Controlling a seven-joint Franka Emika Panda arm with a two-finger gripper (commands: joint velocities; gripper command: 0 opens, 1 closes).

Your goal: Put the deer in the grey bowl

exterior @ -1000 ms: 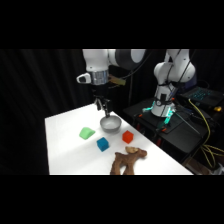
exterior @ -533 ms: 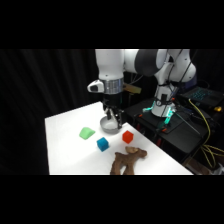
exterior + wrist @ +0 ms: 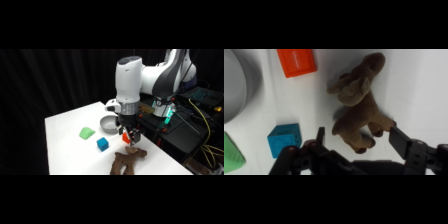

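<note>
The deer (image 3: 128,160) (image 3: 360,107), a brown soft toy, lies on its side near the side view's bottom edge. My gripper (image 3: 129,140) (image 3: 358,136) hangs well above it, open, with one finger on each side of the deer's hind part in the wrist view; nothing is held. The grey bowl (image 3: 108,123) stands behind and left of the gripper, partly hidden by it; in the wrist view the grey bowl (image 3: 239,85) shows at the left edge.
A red block (image 3: 297,61) (image 3: 123,137) lies between bowl and deer. A blue block (image 3: 102,144) (image 3: 284,139) and a green rounded block (image 3: 87,132) (image 3: 231,154) sit to the left. The white table (image 3: 65,150) runs on in front of the deer.
The arm has swung from over the bowl toward the table's front and right, and come down over the deer. The deer and blocks have not moved.
</note>
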